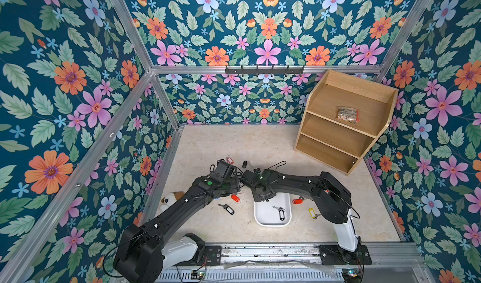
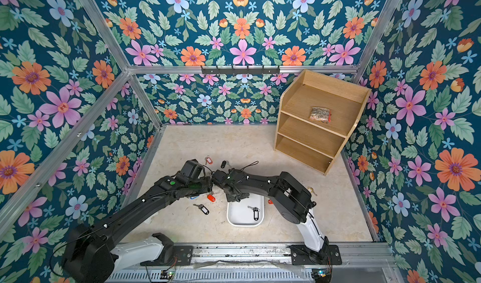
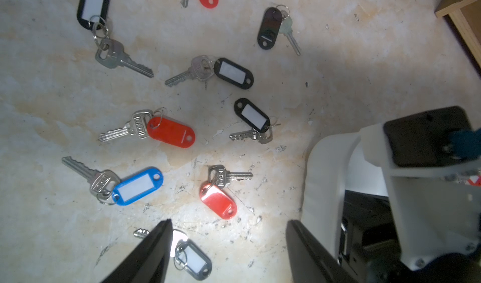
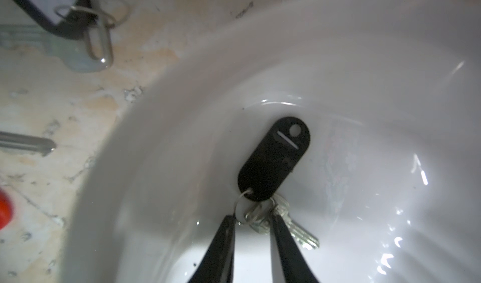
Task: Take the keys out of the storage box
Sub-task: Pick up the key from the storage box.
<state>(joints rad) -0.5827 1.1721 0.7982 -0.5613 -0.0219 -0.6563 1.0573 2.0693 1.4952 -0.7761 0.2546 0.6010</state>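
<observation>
The white storage box (image 1: 272,224) lies on the floor between the arms. My right gripper (image 4: 253,216) reaches into it (image 4: 182,112), jaws narrowed onto the ring and head of a black-tagged key (image 4: 274,159) that rests on the box floor. Another black-tagged key (image 1: 279,212) lies further along in the box. My left gripper (image 3: 229,221) hangs open over the floor beside the box, nothing between its fingers. Several keys lie spread on the floor below it, with red (image 3: 170,132), blue (image 3: 138,185) and black (image 3: 234,73) tags.
A wooden shelf unit (image 1: 343,122) stands at the back right with a clear bag (image 1: 347,114) on top. A plush toy (image 1: 169,199) lies under the left arm. A red-tagged key (image 1: 297,201) and a yellow-tagged one (image 1: 311,212) lie by the right arm's base.
</observation>
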